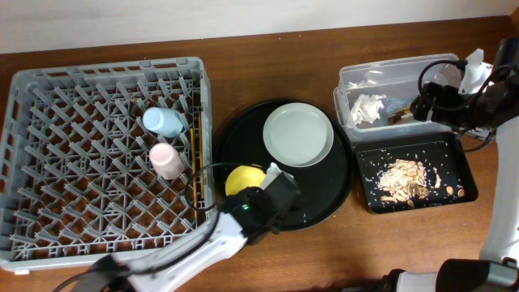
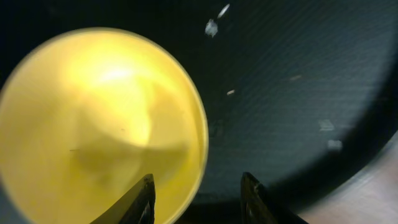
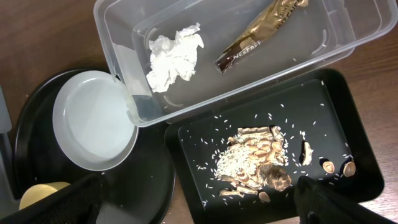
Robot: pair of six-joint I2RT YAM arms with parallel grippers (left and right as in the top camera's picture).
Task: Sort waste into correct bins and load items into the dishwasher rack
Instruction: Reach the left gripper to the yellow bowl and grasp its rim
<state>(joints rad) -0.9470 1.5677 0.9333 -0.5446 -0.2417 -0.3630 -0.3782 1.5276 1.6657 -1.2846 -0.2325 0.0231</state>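
Observation:
The yellow bowl (image 1: 243,178) (image 2: 93,130) sits on the round black tray (image 1: 320,207), and my closing left gripper (image 2: 198,198) straddles its rim, one finger inside and one outside. The pale plate (image 1: 298,135) (image 3: 90,118) lies on the same tray. The blue cup (image 1: 162,122) and pink cup (image 1: 165,159) lie in the grey rack (image 1: 49,138), with the chopsticks (image 1: 195,158) along its right wall. The clear tub (image 3: 348,28) holds the napkin (image 3: 175,57) and wrapper (image 3: 258,31). The black rectangular tray (image 3: 193,140) holds food scraps (image 3: 255,158). My right gripper (image 3: 199,205) hangs open and empty above the bins.
The round black tray (image 2: 298,74) carries a few crumbs near the bowl. The clear tub (image 1: 353,81) and rectangular tray (image 1: 466,174) stand at the right, close to the round tray. My right arm (image 1: 462,97) reaches over the tub's right end.

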